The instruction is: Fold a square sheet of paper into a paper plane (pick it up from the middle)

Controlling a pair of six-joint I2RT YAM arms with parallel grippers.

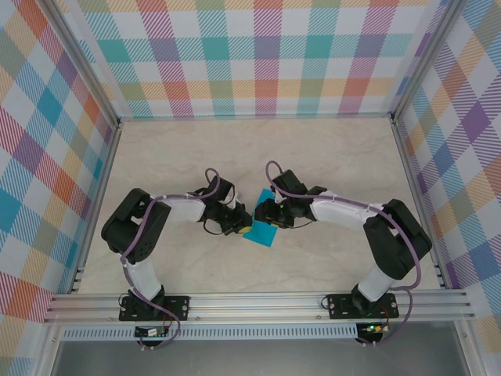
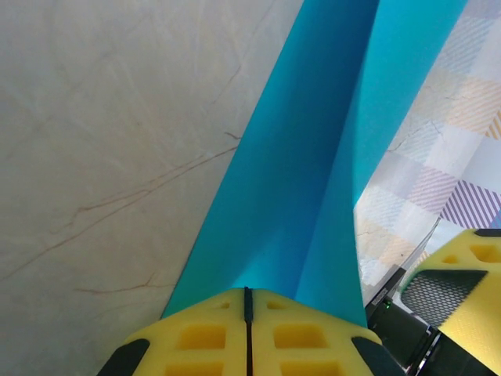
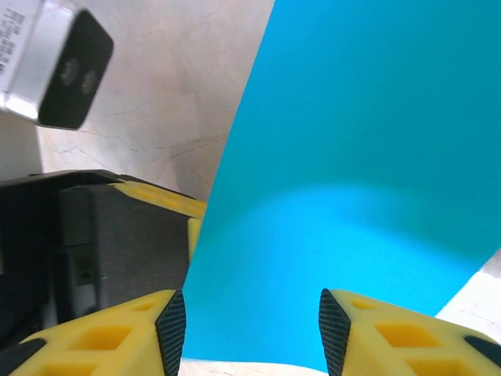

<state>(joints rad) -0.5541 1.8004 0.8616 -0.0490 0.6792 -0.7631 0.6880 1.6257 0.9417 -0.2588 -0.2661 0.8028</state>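
Teal paper sheet sits mid-surface in the top view, between the two arm tips. Left claw is at its left edge, right claw at its upper right. Can't tell from here if the sheet is lifted or resting.

Left wrist view: left claw pads together, clamped on the near edge of the paper sheet. Sheet runs away from the camera with a lengthwise crease. Right claw's yellow finger is just beside it, lower right.

Right wrist view: right claw fingers apart, paper sheet in the gap, neither pad visibly pressing it. Left claw's yellow finger is just left of the sheet edge.

Risks: only one edge is pinched, so the thin paper may droop, twist or slip out, and the crease drifts off line. If the right claw closes off-square it likely crumples the sheet or bumps the left claw, since they sit very near.
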